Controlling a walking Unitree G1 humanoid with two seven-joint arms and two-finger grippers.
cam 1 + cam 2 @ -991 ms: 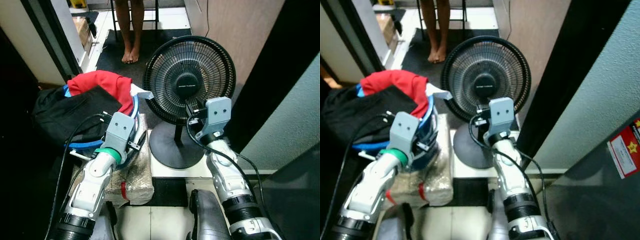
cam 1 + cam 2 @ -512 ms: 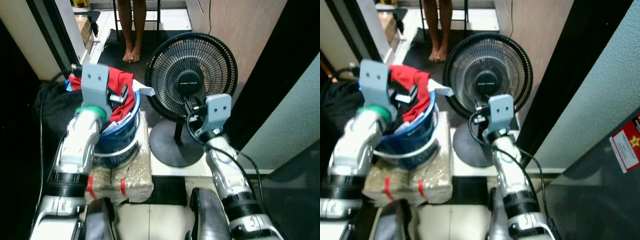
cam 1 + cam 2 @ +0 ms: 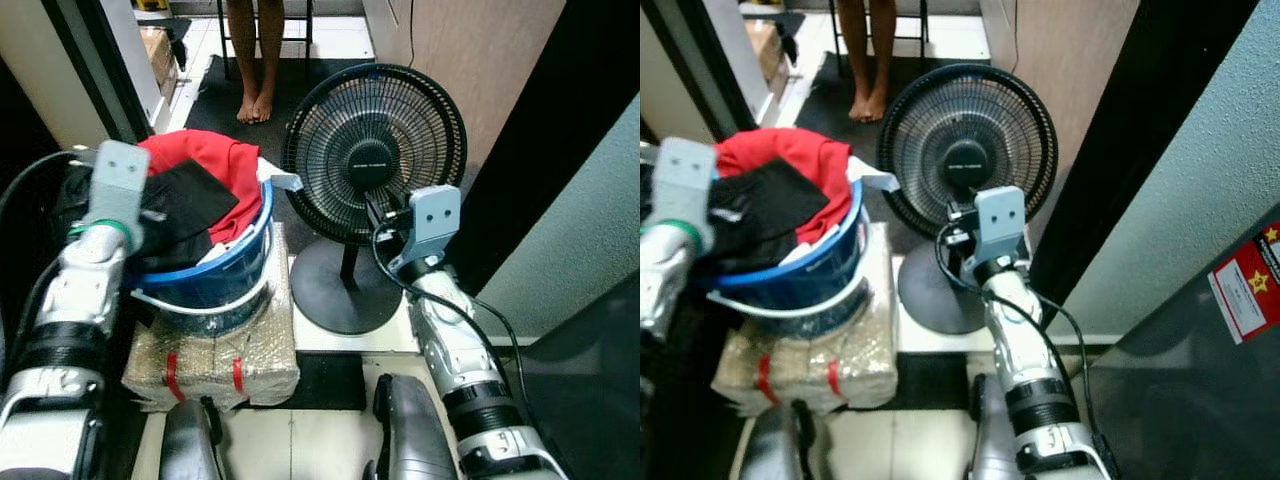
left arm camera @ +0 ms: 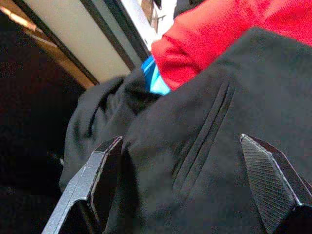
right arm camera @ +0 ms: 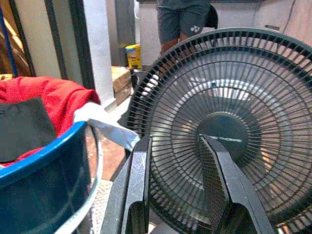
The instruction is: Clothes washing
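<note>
Head-camera view of a narrow passage. The floor is pale tile (image 3: 330,445) with a dark mat (image 3: 225,95) beyond, where a person's bare legs (image 3: 255,55) stand near a chair. A tan wall panel (image 3: 480,60) and a black upright edge bound the robot's right side; a dark door frame (image 3: 85,60) bounds the left. A blue laundry bucket (image 3: 235,265) with a white bail handle sits on a plastic-wrapped bundle (image 3: 215,355) tied with red bands. The bucket holds a red garment (image 3: 215,160) heaped at the far rim and a black garment (image 3: 185,205) lying over it, spilling over the left rim. Just beside the bucket, on the robot's right, a black pedestal fan (image 3: 372,155) stands upright on its round base, its grille almost touching the bucket rim. The left gripper (image 4: 195,190) is at the bucket's left edge, fingers spread wide, with black cloth lying between the fingers; whether the pads touch the cloth cannot be told. The right gripper (image 5: 173,195) hangs in front of the fan grille, fingers parted, holding nothing. Free floor is confined to the tile strip in front of the bundle and fan base and the dark mat beyond them.
</note>
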